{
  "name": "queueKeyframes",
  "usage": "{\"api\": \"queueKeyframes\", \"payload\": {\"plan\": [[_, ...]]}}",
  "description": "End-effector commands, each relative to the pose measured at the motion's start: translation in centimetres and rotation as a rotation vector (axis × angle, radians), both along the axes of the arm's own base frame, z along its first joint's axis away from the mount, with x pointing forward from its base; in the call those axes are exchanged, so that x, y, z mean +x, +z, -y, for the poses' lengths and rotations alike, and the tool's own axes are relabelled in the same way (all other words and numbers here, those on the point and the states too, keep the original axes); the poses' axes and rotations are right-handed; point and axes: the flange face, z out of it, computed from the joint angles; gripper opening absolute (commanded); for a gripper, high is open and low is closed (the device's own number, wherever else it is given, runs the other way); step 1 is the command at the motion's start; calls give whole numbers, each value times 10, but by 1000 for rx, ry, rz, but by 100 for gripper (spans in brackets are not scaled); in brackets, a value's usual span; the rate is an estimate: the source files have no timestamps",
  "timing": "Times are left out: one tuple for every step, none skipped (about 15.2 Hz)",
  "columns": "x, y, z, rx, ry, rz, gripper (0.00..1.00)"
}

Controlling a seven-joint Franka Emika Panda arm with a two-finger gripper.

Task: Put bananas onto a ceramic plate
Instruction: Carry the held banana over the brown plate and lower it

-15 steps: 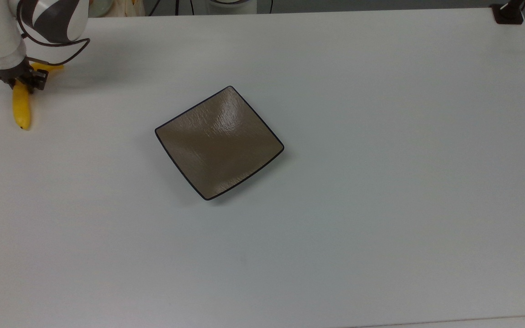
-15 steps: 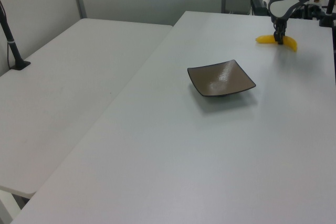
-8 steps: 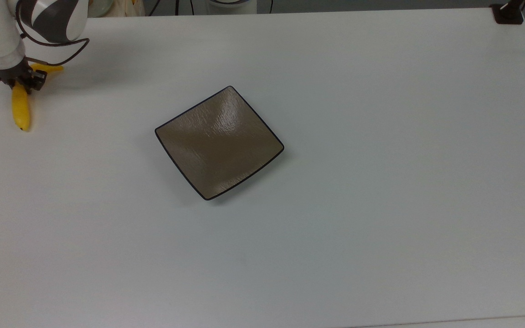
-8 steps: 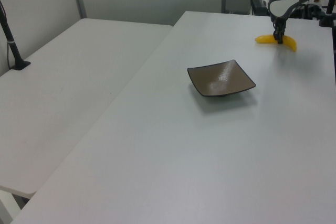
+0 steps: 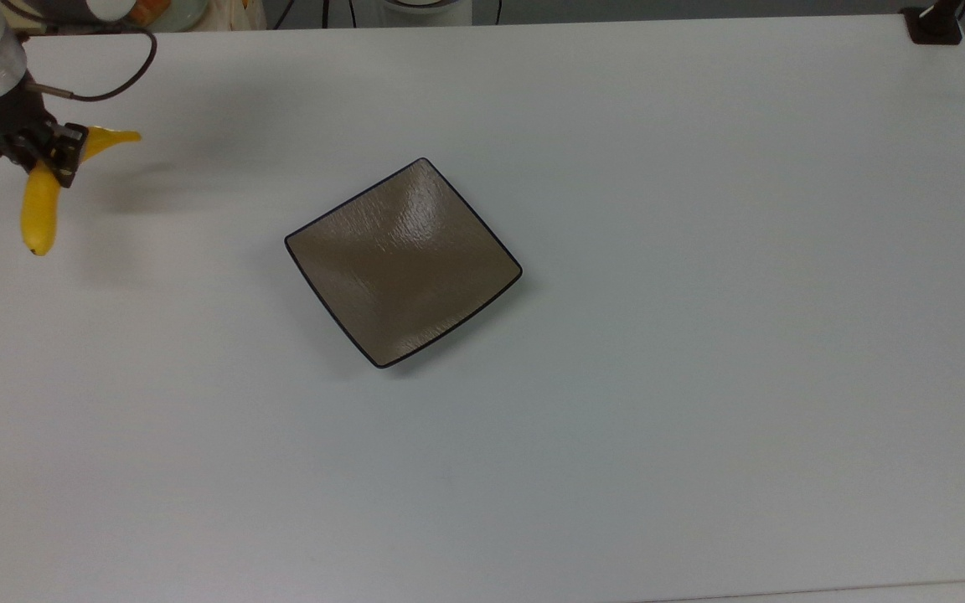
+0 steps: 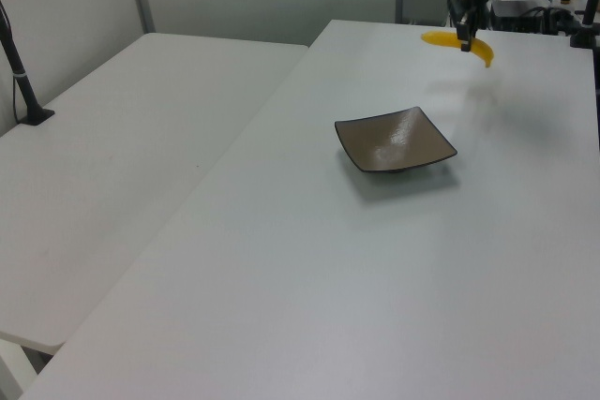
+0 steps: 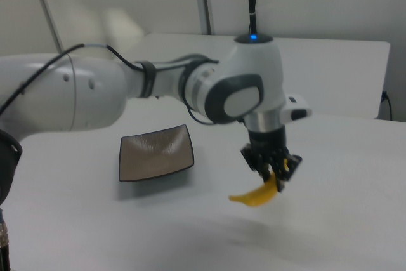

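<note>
A curved yellow banana [image 5: 39, 205] hangs in the air above the white table near the top view's left edge, with my gripper [image 5: 54, 159] shut on its middle. In the left view the banana [image 6: 482, 51] is lifted at the far right with the gripper [image 6: 465, 40] gripping it from above. The right view has the banana [image 7: 255, 197] dangling below the gripper [image 7: 274, 174], clear of the tabletop. The square brown ceramic plate [image 5: 403, 261] sits bare at the table's middle, also seen as the plate [image 6: 395, 140] and the plate [image 7: 155, 152], well apart from the banana.
The white table [image 5: 700, 335] stretches wide around the plate. A black clamp base [image 5: 933, 25] sits at the top view's far right corner. A second white table [image 6: 122, 138] and a black stand [image 6: 26, 91] lie on the left view's left.
The gripper has risen off the table with the banana in it; the banana now hangs in the air. The plate has not moved.
</note>
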Motion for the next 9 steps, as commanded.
{"api": "queueKeyframes", "payload": {"plan": [[9,34,-57,94,-61,19,24],[17,36,-83,129,-77,12,24],[25,37,-110,153,-101,12,24],[34,37,-139,174,-122,17,24],[40,37,-168,190,-127,13,24],[43,38,-184,197,-132,12,24],[46,39,-205,207,-133,10,24],[49,39,-230,216,-139,4,24],[50,37,-245,218,-136,-1,24]]}}
